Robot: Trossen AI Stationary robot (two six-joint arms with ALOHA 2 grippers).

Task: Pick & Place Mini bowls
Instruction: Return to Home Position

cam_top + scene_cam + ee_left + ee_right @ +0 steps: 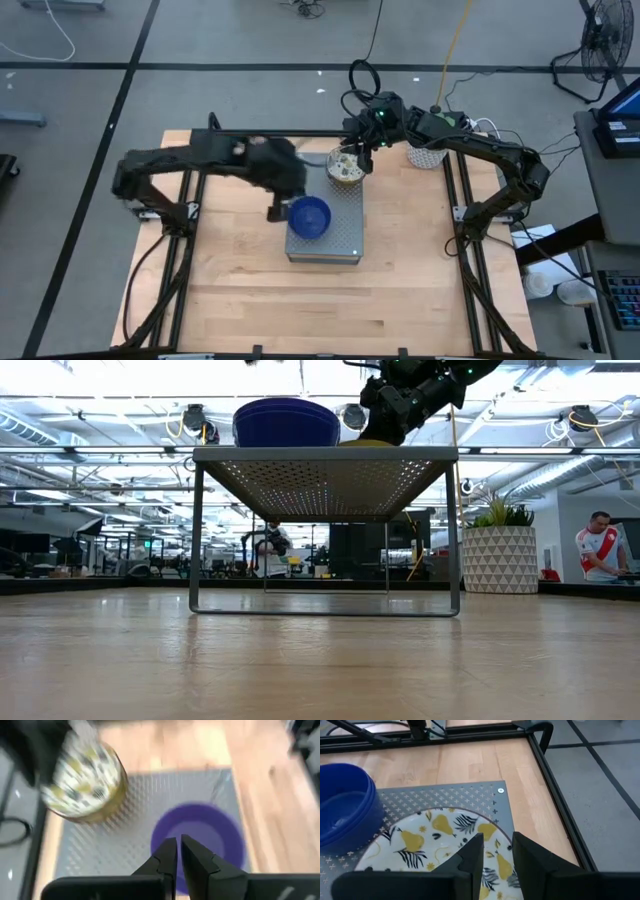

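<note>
A grey perforated rack [325, 245] stands on the wooden table. Glossy blue bowls [310, 217], nested one in another [345, 805], sit on its top. A cream bowl with a yellow pear pattern inside [346, 168] sits on the far part of the rack. My left gripper [276, 212] hovers at the left of the blue bowls [210, 837], fingers shut [178, 845]. My right gripper [496, 842] is open above the patterned bowl's rim [506, 836], with one finger over the inside and one over the outside. The other mini bowls are out of view.
A white patterned pot with a green plant [428, 155] stands on the table just right of the rack, under my right arm. The rack top is raised on thin legs [197, 530]. A person [600, 545] is in the room beyond the table.
</note>
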